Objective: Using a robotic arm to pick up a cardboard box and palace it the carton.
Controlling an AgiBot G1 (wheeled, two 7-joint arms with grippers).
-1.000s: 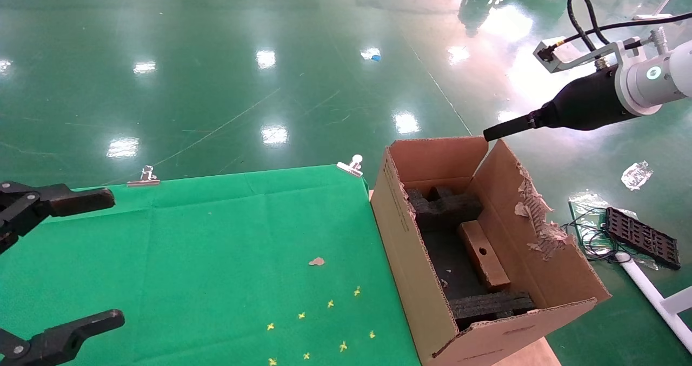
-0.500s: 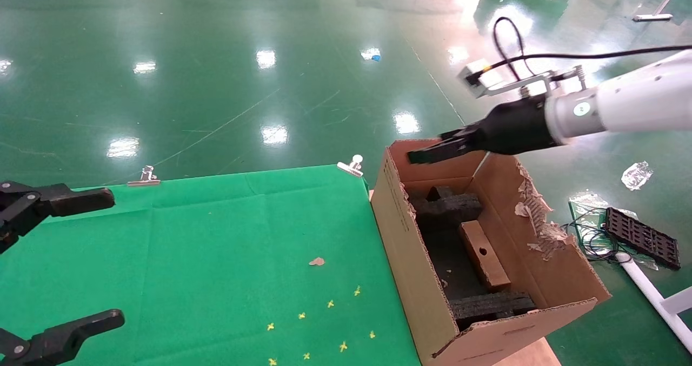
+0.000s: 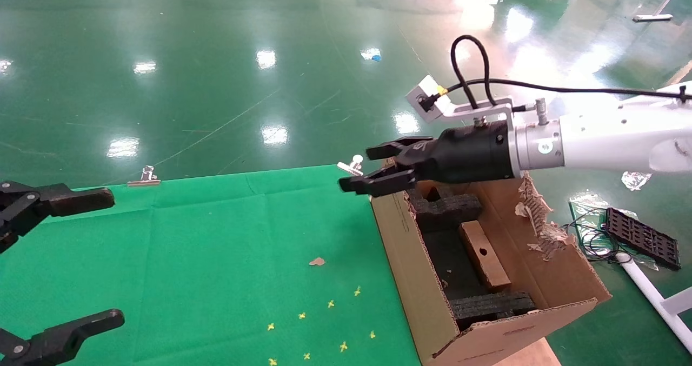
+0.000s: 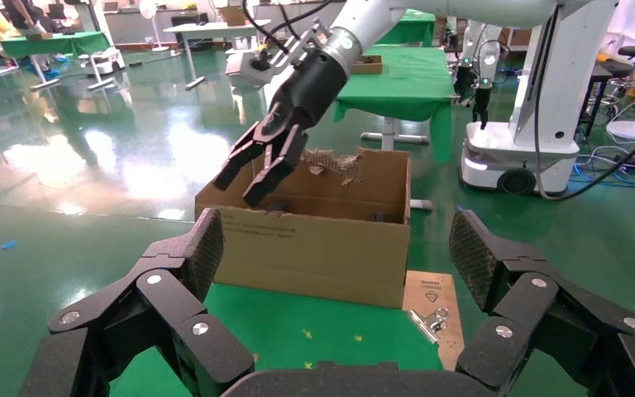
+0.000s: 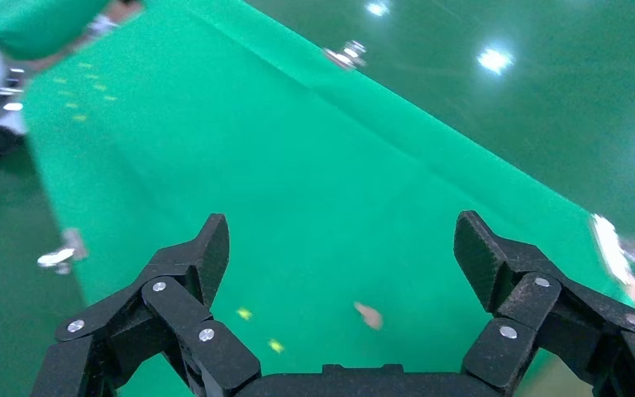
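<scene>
**Operator:** Where is the cardboard box (image 3: 484, 255) lying?

**Technician:** You are seeing it lying flat inside the carton (image 3: 416, 279), between the black foam inserts (image 3: 446, 206). Judging by its look, it is light, stiff and tape-slick; you should be gripping it across the narrow width, away from the round hole.

**Operator:** And the grippers?

**Technician:** The right gripper (image 3: 378, 167) is hovering above the carton's far corner, over the green cloth (image 3: 216, 247), fingers spread and holding nothing. The left gripper (image 3: 81, 258) is idling over the cloth's left side, also spread.
</scene>
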